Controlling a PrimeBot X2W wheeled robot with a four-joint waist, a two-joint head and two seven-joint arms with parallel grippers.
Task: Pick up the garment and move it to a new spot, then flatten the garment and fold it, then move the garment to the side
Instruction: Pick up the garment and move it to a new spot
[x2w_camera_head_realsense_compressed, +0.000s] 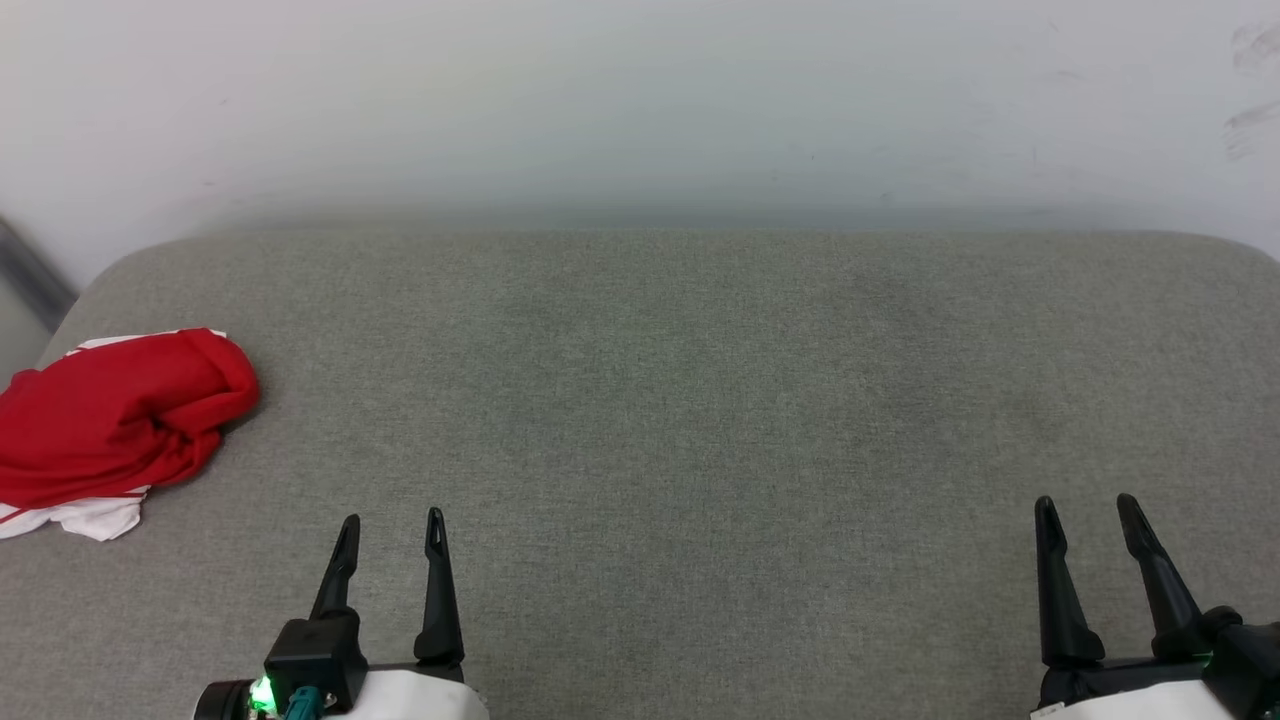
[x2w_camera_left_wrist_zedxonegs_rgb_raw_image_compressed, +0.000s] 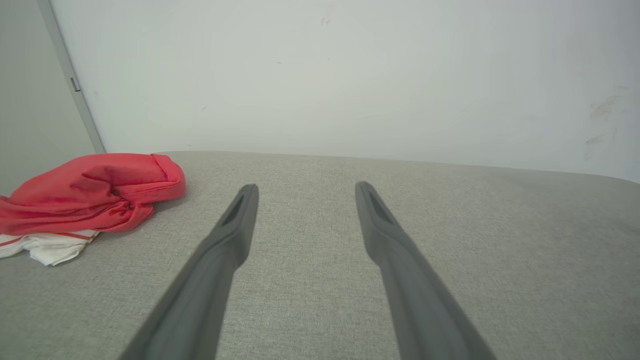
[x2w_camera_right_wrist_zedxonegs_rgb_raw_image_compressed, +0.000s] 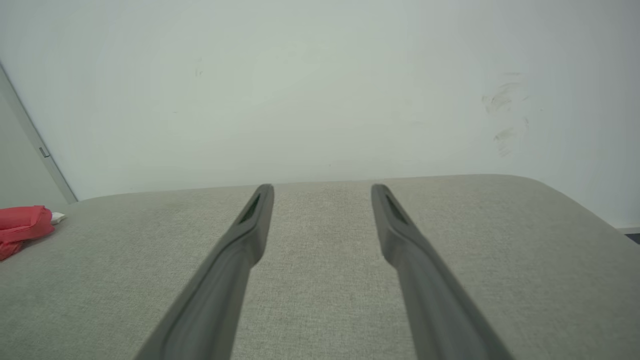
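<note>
Your jersey (x2w_camera_head_realsense_compressed: 120, 410) lies crumpled at the far left edge of the grey fabric-covered worktop (x2w_camera_head_realsense_compressed: 700, 400), partly running out of the head view. It is a bunched red heap, with a white sleeve and a thin red stripe showing beneath its near side and a strip of white at its far edge. No lettering or number can be made out in the folds.

Your left hand (x2w_camera_head_realsense_compressed: 392, 517) sits at the lower left of the head view, its two dark fingers spread apart and holding nothing. It hangs over bare fabric, to the right of the jersey and nearer to you, clear of it. A green light glows at its base. In the left wrist view, the jersey (x2w_camera_left_wrist_zedxonegs_rgb_raw_image_compressed: 95, 195) lies off to the left of the spread fingers.

Your right hand (x2w_camera_head_realsense_compressed: 1084, 499) is at the lower right, also spread wide and empty, well apart from the jersey.

A pale wall (x2w_camera_head_realsense_compressed: 640, 100) rises behind the worktop, with dark scuff marks (x2w_camera_head_realsense_compressed: 1250, 130) at its right.
</note>
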